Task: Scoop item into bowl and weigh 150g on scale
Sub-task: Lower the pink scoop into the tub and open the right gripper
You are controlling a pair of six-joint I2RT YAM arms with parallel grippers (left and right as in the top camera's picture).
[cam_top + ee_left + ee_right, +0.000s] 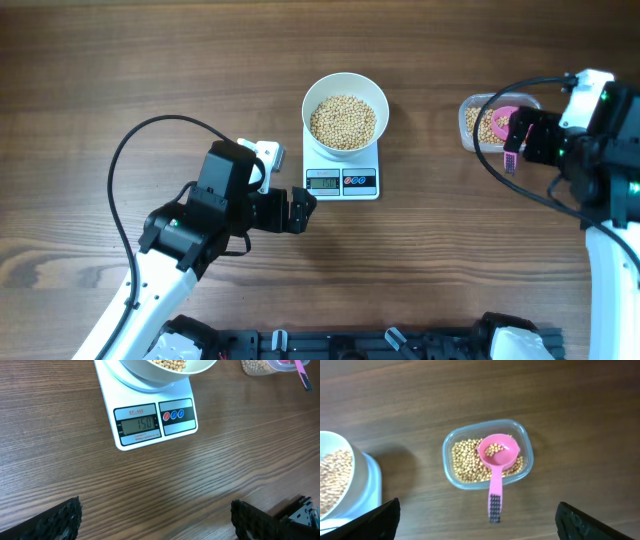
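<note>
Round tan soybeans [343, 120] fill the smooth white bowl [308, 108] atop the square white scale [117, 400], whose display reads 150. The left end effector [157, 525] gapes empty just in front of the scale. To the scale's right, the open right end effector [477, 522] hangs over a pink plastic scoop [497, 452] in a clear tub [448, 455] on the wood-grain surface [150, 60].

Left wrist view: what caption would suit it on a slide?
White bowl of beans on the scale, display reading 150, framed by the open left gripper.
</note>
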